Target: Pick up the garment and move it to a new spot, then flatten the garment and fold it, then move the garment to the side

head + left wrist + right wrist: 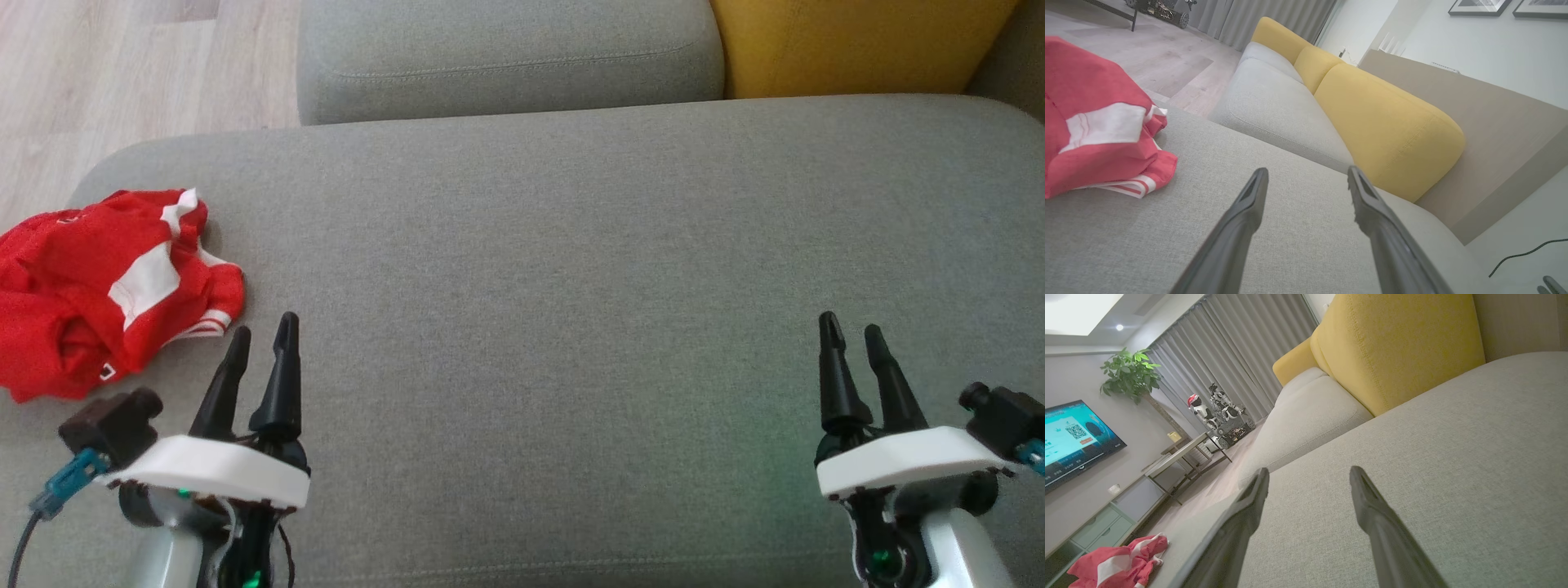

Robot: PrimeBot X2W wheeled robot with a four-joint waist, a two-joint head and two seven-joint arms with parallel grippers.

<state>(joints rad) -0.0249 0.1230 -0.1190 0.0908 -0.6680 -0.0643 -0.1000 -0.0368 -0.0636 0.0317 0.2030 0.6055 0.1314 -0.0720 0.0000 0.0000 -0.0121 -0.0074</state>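
Note:
A crumpled red garment with white bands lies at the left end of the grey sofa seat. My left gripper stands open just right of it and a little nearer to me, nothing between its fingers. In the left wrist view the garment is bunched at the left, beside the open left gripper. Far to the right, my right gripper is open over bare cushion. The right wrist view has the open right gripper in front and the garment small at the lower left.
A second grey seat cushion and a yellow back cushion lie beyond the seat. Wooden floor runs past the sofa's left edge. A low table, a TV and a plant stand farther off.

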